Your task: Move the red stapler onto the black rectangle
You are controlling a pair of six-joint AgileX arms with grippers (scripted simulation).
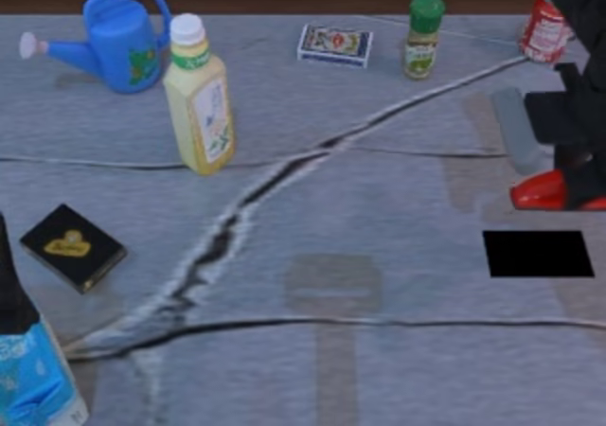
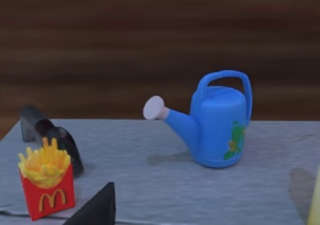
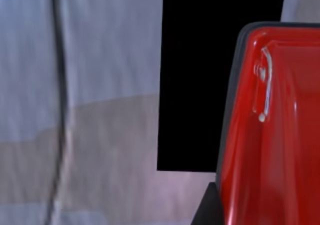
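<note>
The glossy red stapler point(image 1: 542, 191) hangs at the table's right side, just behind the black rectangle point(image 1: 538, 254) and apart from it. My right gripper point(image 1: 573, 175) is shut on the stapler, and its dark arm covers the stapler's right end. In the right wrist view the stapler point(image 3: 272, 130) fills the frame's side with the black rectangle point(image 3: 200, 80) beneath and beside it. One dark fingertip point(image 3: 206, 210) presses the stapler's flank. My left gripper point(image 1: 11, 298) stays parked at the left edge, open, with one fingertip point(image 2: 100, 207) showing.
Along the back stand a blue watering can point(image 1: 123, 38), a yellow bottle point(image 1: 199, 95), a card box point(image 1: 334, 44), a green-capped jar point(image 1: 423, 36) and a red soda can point(image 1: 544, 24). A black box with a gold emblem point(image 1: 73, 246) and a blue carton point(image 1: 33, 379) sit left.
</note>
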